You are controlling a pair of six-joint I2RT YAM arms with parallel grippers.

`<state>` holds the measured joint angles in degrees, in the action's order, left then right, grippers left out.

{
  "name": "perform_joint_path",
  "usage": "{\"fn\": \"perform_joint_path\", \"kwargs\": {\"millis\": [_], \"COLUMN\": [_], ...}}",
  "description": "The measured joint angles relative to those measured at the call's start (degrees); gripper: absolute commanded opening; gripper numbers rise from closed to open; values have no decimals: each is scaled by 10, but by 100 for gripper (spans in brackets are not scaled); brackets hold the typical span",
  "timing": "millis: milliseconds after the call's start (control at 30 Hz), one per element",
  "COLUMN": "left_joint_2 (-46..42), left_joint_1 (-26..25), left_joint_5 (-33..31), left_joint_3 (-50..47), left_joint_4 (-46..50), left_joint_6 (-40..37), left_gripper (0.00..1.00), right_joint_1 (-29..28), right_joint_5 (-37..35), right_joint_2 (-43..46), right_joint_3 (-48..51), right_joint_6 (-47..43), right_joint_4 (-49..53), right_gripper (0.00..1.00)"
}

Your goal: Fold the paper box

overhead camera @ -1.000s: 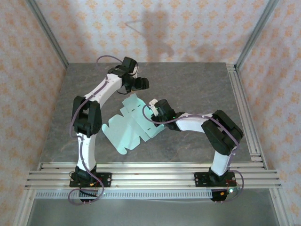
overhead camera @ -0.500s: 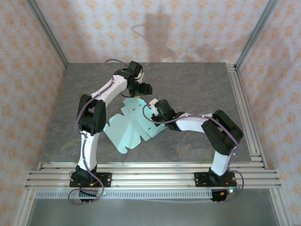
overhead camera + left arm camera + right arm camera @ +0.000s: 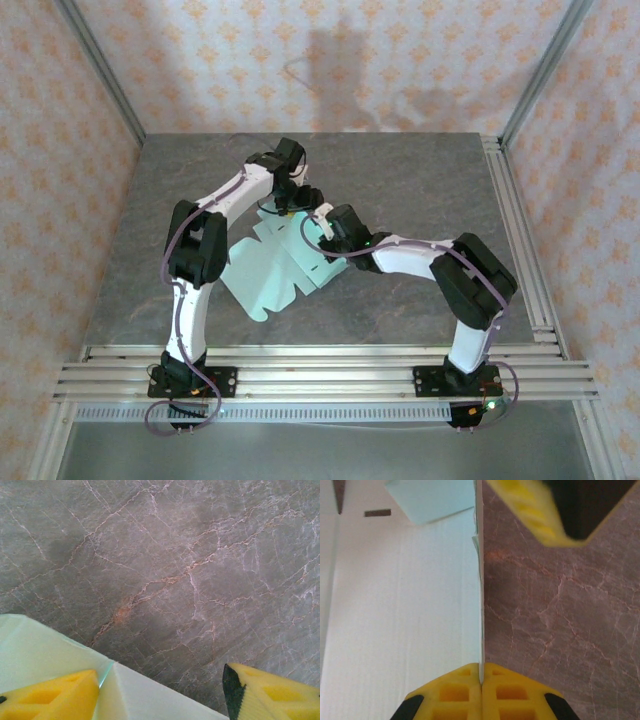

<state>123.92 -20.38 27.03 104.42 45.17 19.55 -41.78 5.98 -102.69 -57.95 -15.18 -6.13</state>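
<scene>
You've got a grey veined stone bench (image 3: 420, 180) boxed in by orange-patterned wallpaper (image 3: 330, 60), with aluminium rails (image 3: 320, 365) along the bottom of the overhead frame.

The paper box (image 3: 262, 275) isn't a box yet. It's a pale mint die-cut blank with scalloped tabs, lying mostly flat just left of the frame's centre.

Your right gripper (image 3: 322, 222) sits at the blank's upper right edge. In its wrist view the two yellow fingers (image 3: 455, 692) are pressed together at the bottom centre with the thin card edge clamped between them. That edge runs straight up the middle of the frame, with pale card on the left and bare stone on the right.

Your left gripper (image 3: 300, 197) is just above and left of the right one, near the blank's top corner, and the two are nearly touching. In the left wrist view the jaws are spread well apart. One yellow finger (image 3: 55, 695) sits at the lower left over the card, and the other is at the lower right over bare stone. It isn't gripping anything.

One of its yellow fingers also pokes into the top of the right wrist view.
</scene>
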Motion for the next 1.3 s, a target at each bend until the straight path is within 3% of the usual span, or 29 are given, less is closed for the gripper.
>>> {"fn": "perform_joint_path", "kwargs": {"millis": [733, 1000, 1067, 1133, 1300], "left_joint_2": [0, 0, 0, 0, 0], "left_joint_1": [-3, -6, -6, -6, -7], "left_joint_5": [1, -3, -4, -4, -2], "left_joint_3": [-18, -18, -18, -19, -22], "left_joint_4": [-9, -21, -23, -23, -29], "left_joint_6": [77, 101, 106, 111, 144], "left_gripper": [18, 17, 28, 32, 28], "right_joint_1": [2, 1, 1, 1, 1], "right_joint_5": [-7, -15, -17, -20, -25], "right_joint_2": [-18, -20, -20, -20, -21], "right_joint_3": [-23, -26, -27, -27, -27], "right_joint_6": [-1, -1, -2, -3, -6], "right_joint_4": [38, 38, 38, 38, 39], "right_gripper": [0, 0, 0, 0, 0]}}
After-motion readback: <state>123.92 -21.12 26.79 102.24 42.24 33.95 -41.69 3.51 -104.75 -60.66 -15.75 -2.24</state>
